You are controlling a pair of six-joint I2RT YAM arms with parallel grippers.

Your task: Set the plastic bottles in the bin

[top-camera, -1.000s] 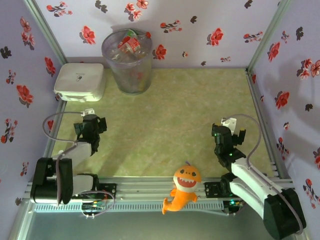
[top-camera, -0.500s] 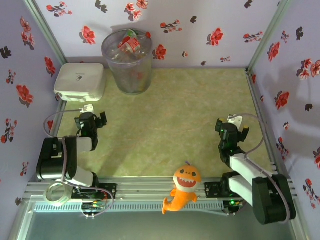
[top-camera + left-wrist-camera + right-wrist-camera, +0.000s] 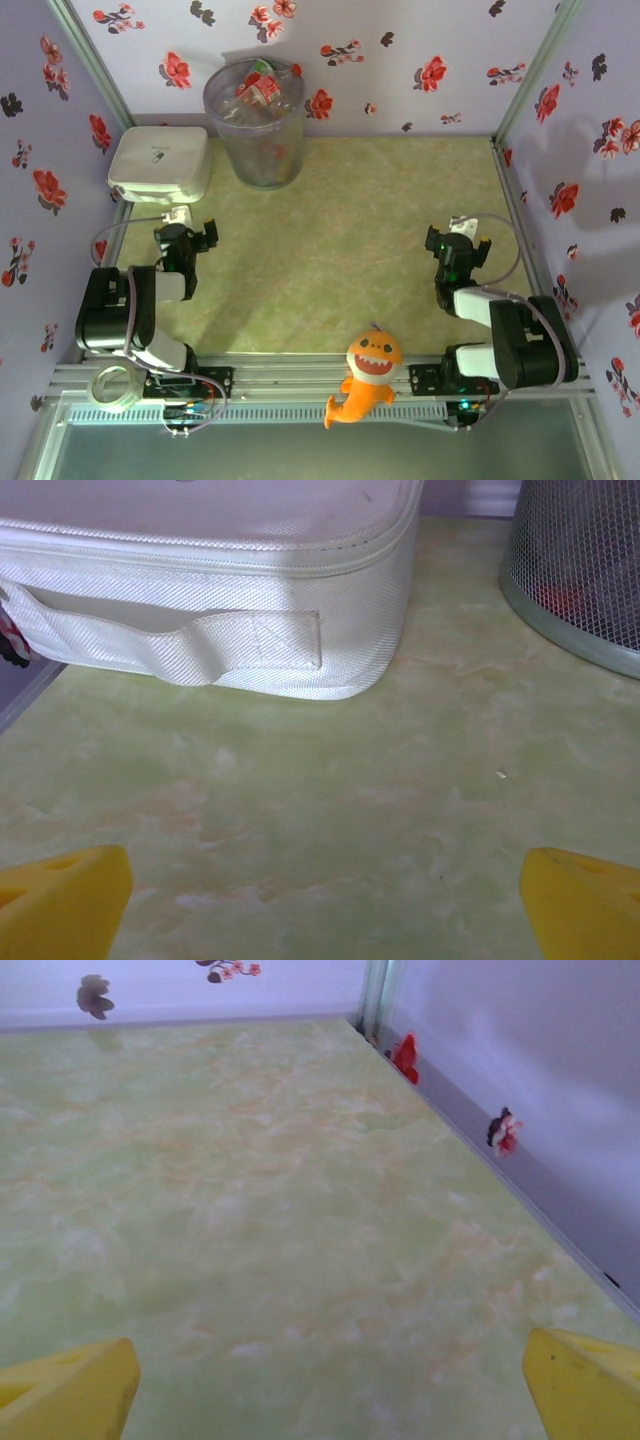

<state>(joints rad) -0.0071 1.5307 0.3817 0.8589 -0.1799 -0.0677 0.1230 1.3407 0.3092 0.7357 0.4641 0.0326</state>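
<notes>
The bin stands at the back left against the wall, with red-labelled plastic bottles lying inside it near the rim. In the left wrist view the bin's meshy grey wall is at the upper right. My left gripper rests low over the mat, in front of the white box, open and empty, its yellow fingertips far apart. Over the mat on the right, my right gripper is also open and empty, with one fingertip at the frame's lower corner.
A flat white box with a strap handle lies left of the bin. An orange plush shark sits on the front rail between the arm bases. A flowered wall runs close along the right gripper's right side.
Both arms have moved slightly away from their bases and now hang over the mat. Both grippers stayed open and shifted slightly away from the front rail.
</notes>
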